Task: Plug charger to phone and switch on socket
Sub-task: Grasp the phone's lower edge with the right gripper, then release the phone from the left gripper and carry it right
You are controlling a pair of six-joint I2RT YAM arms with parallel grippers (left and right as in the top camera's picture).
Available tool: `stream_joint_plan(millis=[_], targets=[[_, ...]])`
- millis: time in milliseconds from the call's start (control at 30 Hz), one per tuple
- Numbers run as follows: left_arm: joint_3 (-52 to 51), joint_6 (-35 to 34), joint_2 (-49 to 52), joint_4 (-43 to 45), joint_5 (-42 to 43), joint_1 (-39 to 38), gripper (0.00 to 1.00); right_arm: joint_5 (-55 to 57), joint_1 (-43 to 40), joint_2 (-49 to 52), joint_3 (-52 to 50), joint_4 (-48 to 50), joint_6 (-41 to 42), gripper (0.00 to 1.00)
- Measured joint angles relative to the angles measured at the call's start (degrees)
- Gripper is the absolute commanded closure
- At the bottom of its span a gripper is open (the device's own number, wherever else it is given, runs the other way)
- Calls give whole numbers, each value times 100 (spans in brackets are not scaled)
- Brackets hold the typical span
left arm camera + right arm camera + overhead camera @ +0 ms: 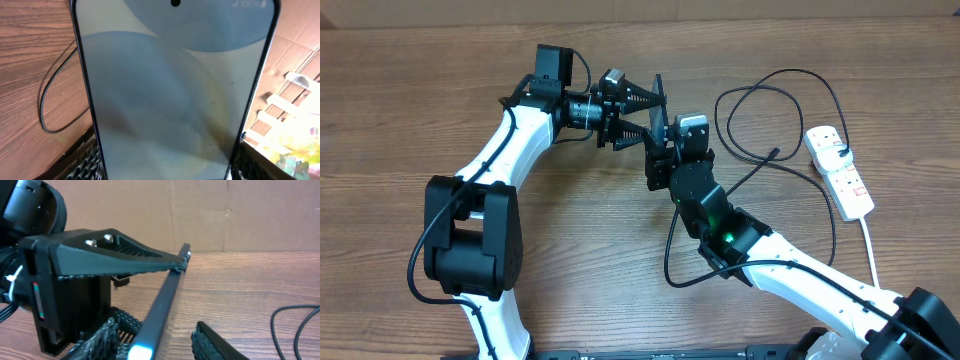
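Just above centre, on edge: slim black-edged smartphone with pale blue screen (175, 100), pinched by left gripper (653, 110). Beside it, right gripper (157, 342) spread around its near end. Farther right, thin black charger cable (790, 72) loose near long white power strip (840, 172). Looks like phone-steadying; next calls for fetching plug (775, 153).

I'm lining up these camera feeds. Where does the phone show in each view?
Overhead: the phone, edge-on, a dark sliver just above centre.
Left wrist: the phone's screen fills the middle half of the picture.
Right wrist: its thin edge runs diagonally through the middle.
Shared landmark: the wooden table.
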Motion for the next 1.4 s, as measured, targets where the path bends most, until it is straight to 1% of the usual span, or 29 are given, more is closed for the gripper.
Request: stream_joint_plan(millis=[333, 400, 500, 533, 600, 667, 767, 967, 1100, 1200, 1333, 1400], targets=[[0, 0, 0, 0, -57, 0, 62, -328, 2, 149, 0, 140, -7, 61], [0, 2, 0, 0, -59, 0, 62, -343, 2, 181, 0, 146, 2, 65], [0, 0, 0, 0, -55, 2, 62, -334, -2, 181, 0, 173, 0, 67], [0, 2, 0, 0, -55, 4, 62, -332, -2, 181, 0, 170, -2, 71], [0, 0, 0, 0, -52, 4, 62, -310, -2, 181, 0, 177, 9, 76], [0, 0, 0, 0, -52, 17, 62, -302, -11, 184, 0, 179, -7, 78], [2, 0, 0, 0, -55, 39, 62, -284, -28, 184, 0, 184, 9, 84], [13, 0, 0, 2, -28, 92, 61, -205, -52, 195, 0, 236, 33, 90], [22, 7, 0, 9, -4, 107, 61, -149, -76, 201, 0, 254, 59, 91], [28, 17, 0, 22, 7, 107, 49, -127, -76, 201, 0, 258, 81, 91], [28, 17, 0, 24, 11, 111, 39, -125, -76, 201, 0, 260, 92, 91], [28, 17, 0, 24, 13, 111, 31, -122, -76, 201, 0, 260, 92, 91]])
